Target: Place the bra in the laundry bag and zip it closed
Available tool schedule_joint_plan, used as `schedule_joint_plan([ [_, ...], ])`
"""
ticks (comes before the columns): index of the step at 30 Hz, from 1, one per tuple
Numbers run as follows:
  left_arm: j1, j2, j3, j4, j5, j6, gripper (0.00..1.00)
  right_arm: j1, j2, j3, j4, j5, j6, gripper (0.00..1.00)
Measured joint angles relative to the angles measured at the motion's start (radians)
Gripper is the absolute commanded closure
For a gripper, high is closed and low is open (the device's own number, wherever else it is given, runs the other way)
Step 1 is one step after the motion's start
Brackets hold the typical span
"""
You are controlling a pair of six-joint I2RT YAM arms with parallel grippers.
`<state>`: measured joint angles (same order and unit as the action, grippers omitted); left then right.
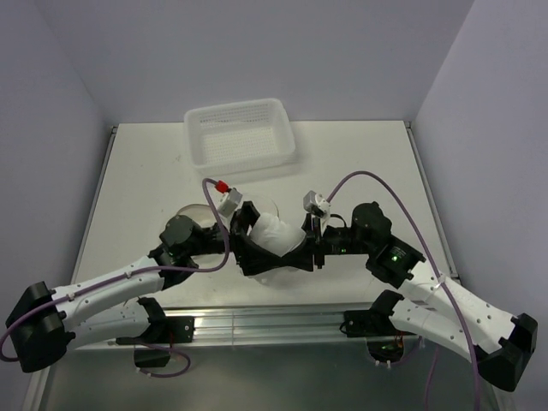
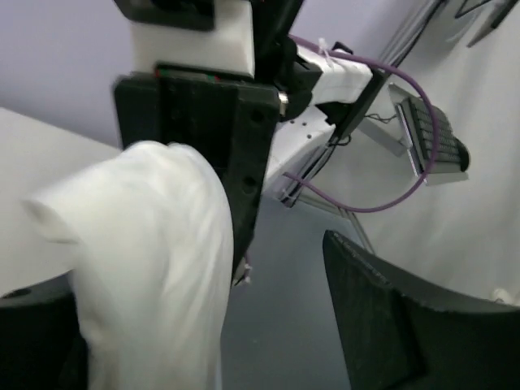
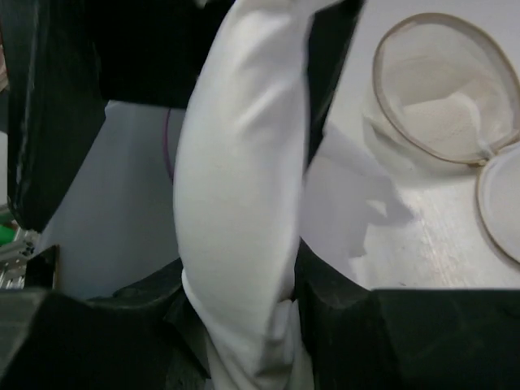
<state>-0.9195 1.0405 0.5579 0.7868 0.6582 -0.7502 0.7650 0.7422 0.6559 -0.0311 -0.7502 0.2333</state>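
From above, the laundry bag (image 1: pixel 193 212) shows only as parts of its two discs; the left arm (image 1: pixel 111 287) covers the rest, and its zip is too small to make out. The bra (image 1: pixel 278 234) is bunched into a white lump whose cups and straps cannot be told apart. It hides the fingertips of the right gripper (image 1: pixel 310 248). In the left wrist view the bra (image 2: pixel 154 268) is blurred and runs off the bottom edge. In the right wrist view the bra (image 3: pixel 244 203) leaves the picture at top and bottom. There the right edge cuts the laundry bag (image 3: pixel 443 89), leaving its second disc a sliver.
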Motion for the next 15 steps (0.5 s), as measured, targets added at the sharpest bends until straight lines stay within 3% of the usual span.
schedule_joint_plan([
  [5, -0.006, -0.063, 0.051, -0.130, -0.117, 0.060, 0.02, 0.018, 0.014, -0.002, 0.014, 0.002, 0.000, 1.00],
  [12, -0.007, -0.170, 0.093, -0.348, -0.262, 0.137, 0.02, 0.018, 0.016, -0.002, 0.026, 0.027, 0.003, 1.00],
  [15, -0.007, -0.196, 0.135, -0.488, -0.366, 0.174, 0.07, 0.018, 0.022, -0.002, 0.023, 0.056, 0.005, 1.00],
])
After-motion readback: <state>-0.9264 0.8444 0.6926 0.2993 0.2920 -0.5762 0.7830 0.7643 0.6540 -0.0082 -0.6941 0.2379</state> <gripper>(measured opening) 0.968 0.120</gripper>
